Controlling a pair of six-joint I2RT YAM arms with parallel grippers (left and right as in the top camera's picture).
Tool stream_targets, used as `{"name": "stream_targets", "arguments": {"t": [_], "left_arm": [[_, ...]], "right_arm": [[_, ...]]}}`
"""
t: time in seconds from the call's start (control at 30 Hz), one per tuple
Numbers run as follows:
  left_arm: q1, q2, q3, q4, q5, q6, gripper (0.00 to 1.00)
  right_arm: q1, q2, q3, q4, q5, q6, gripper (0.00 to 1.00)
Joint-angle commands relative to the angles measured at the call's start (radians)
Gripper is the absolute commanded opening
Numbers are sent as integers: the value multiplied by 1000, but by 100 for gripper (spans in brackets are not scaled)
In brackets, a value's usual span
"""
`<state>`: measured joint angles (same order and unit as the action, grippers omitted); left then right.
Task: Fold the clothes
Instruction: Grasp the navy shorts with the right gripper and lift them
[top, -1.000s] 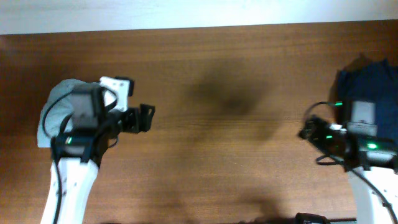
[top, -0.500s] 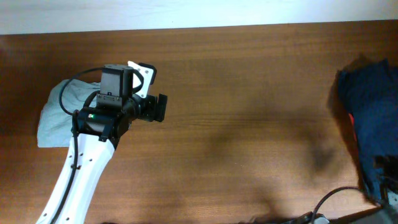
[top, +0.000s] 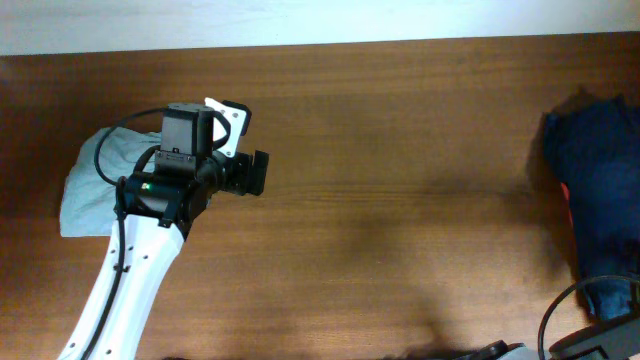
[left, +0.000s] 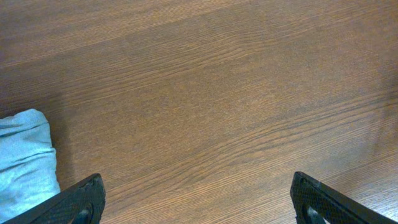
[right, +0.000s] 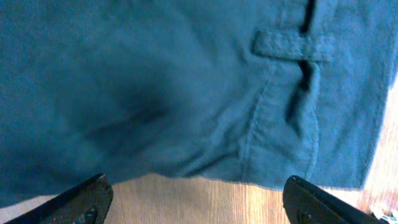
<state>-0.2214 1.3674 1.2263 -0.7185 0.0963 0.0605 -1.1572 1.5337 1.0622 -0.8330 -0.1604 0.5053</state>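
Note:
A folded light blue garment (top: 95, 180) lies at the table's left side, partly under my left arm; its corner shows in the left wrist view (left: 25, 162). A dark blue garment (top: 595, 190) with a belt loop lies crumpled at the right edge and fills the right wrist view (right: 186, 93). My left gripper (top: 252, 172) is open and empty over bare wood, right of the light blue garment; its fingertips show in the left wrist view (left: 199, 202). My right gripper (right: 199, 199) is open, just off the dark garment's edge; in the overhead view it is out of frame.
The brown wooden table (top: 400, 200) stretches between the two garments. A red patch (top: 567, 200) shows in the dark pile. A black cable (top: 560, 310) curls at the bottom right corner.
The left arm shifted and turned slightly beside the light blue garment and then held still. The right arm pulled back out of the overhead view towards the bottom right corner.

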Motion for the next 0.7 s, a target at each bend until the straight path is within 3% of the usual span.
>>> {"name": "stream_targets", "arguments": {"t": [0.0,0.23,0.4,0.67], "left_arm": [[0,2,20,0,-8,16,95],[0,2,20,0,-8,16,96],[0,2,20,3,-8,16,96],[0,2,20,3,-8,16,98]], "right_arm": [[3,1,8,-5,87,-38,93],[-63,13,8,6,150,-57,93],[-115,90,8,80,-40,-203,93],[-114,158,8,159,-1,-213,89]]}}
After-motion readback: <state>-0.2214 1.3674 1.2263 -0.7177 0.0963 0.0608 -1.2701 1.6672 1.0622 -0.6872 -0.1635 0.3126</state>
